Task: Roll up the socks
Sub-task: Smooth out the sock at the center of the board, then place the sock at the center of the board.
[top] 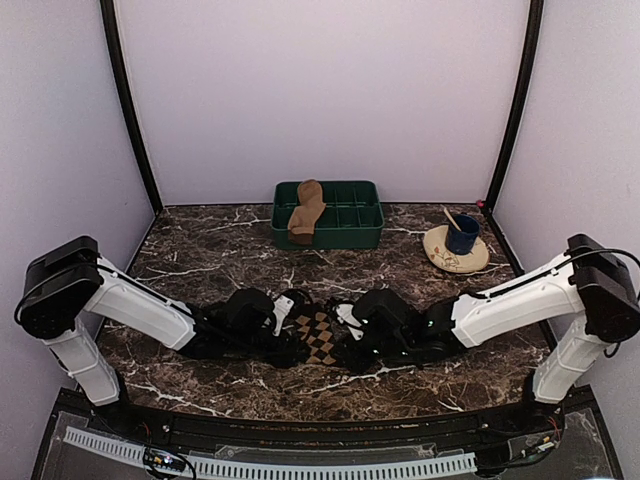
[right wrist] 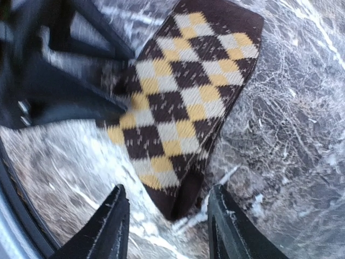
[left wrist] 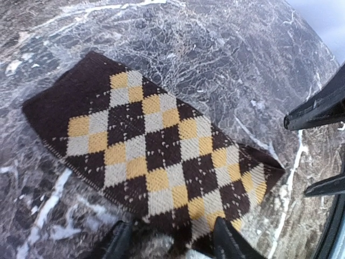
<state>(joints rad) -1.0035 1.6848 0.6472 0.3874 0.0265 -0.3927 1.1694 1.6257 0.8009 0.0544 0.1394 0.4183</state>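
Note:
The argyle sock (top: 318,336) lies flat on the marble table between my two grippers. In the left wrist view this sock (left wrist: 156,156) spreads out ahead, and its near edge sits between the tips of my open left gripper (left wrist: 172,244). In the right wrist view the sock's (right wrist: 186,102) dark folded end rests on the table between the spread tips of my open right gripper (right wrist: 170,224). From above, the left gripper (top: 295,330) and right gripper (top: 346,330) flank the sock closely. The plain tan sock (top: 306,210) lies draped over the green tray's left side.
A green compartment tray (top: 350,215) stands at the back centre. At the back right, a beige plate (top: 450,258) holds a dark blue cup (top: 462,236) with a stick in it. Walls close off the left, right and back.

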